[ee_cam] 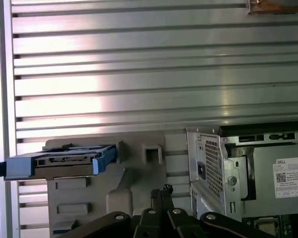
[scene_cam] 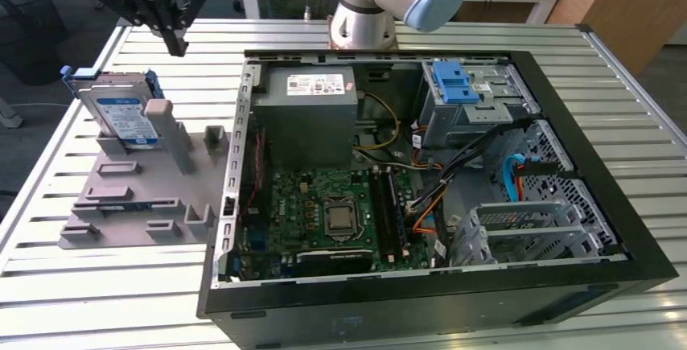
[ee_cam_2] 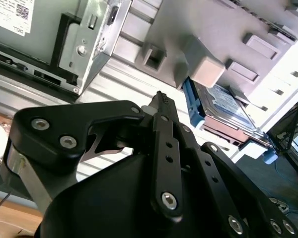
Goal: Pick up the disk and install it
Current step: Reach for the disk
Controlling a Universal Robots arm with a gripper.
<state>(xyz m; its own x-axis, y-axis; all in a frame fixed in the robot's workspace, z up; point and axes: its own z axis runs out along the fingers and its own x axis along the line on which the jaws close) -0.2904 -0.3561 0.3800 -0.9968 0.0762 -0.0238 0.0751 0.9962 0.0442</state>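
Observation:
The disk (scene_cam: 121, 114) stands on edge in a grey holder (scene_cam: 129, 197) at the exterior view's left, its blue-and-white label and blue side rails showing. My gripper (scene_cam: 172, 47) hangs above and behind it, a little toward the exterior view's right, apart from it, fingers shut with nothing between them. In the first wrist view the disk (ee_cam: 59, 161) lies off to the side of the gripper (ee_cam: 161, 191). In the second wrist view the disk (ee_cam_2: 223, 106) sits beyond the gripper (ee_cam_2: 161, 99), partly behind a grey post of the holder.
An open black computer case (scene_cam: 429, 286) lies on the slatted metal table (scene_cam: 108, 286), with a grey power supply (scene_cam: 311, 105), a motherboard (scene_cam: 333, 213) and a drive cage with a blue latch (scene_cam: 456, 84). The arm's base (scene_cam: 365, 20) stands behind the case.

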